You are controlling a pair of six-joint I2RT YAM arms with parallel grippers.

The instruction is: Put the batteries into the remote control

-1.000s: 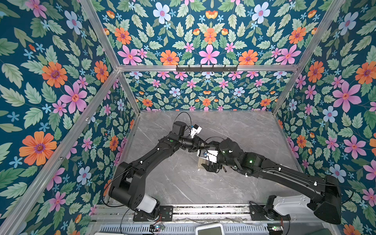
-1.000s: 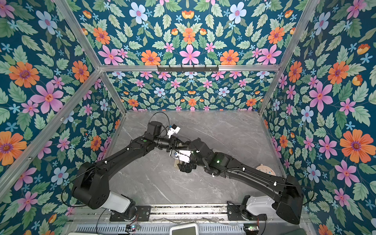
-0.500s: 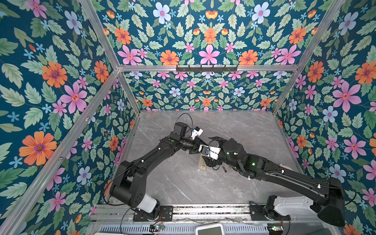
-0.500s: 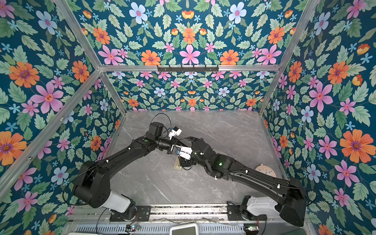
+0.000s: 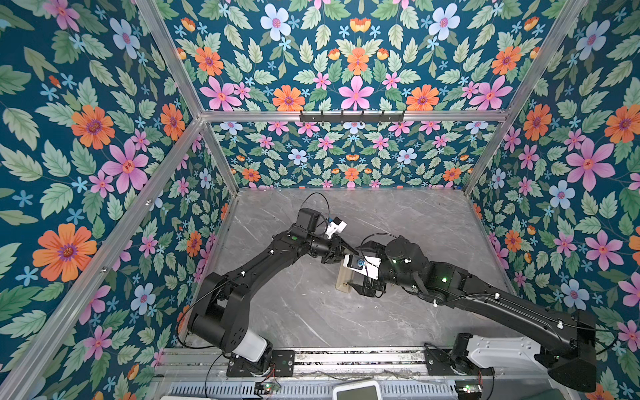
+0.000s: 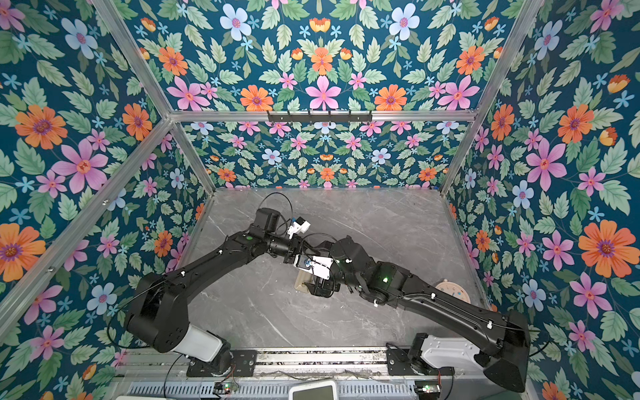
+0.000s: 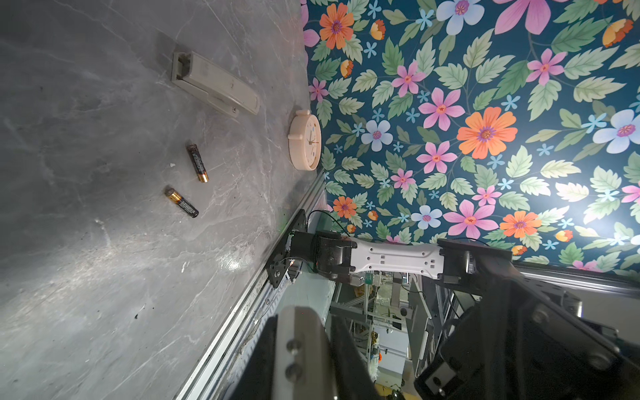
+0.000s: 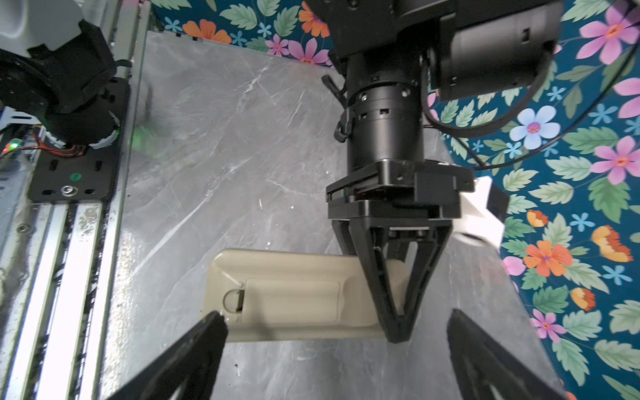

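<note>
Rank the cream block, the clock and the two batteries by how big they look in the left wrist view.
1. cream block
2. clock, seen nearly edge-on, so perhaps bigger than it looks
3. battery nearer the clock and the other battery: alike, tied

Walls [image 5: 356,69]: deep teal, printed with orange, pink and pale blue flowers and green leaves.
Table [image 5: 311,318]: grey marble with thin white veins.
Remote control [image 8: 291,301]: plain beige back.
Batteries [image 7: 197,162]: black with copper-gold ends.
Clock [image 7: 306,140]: peach-cream, with a pale face.
Arms [image 5: 263,263]: black with white parts.
</note>
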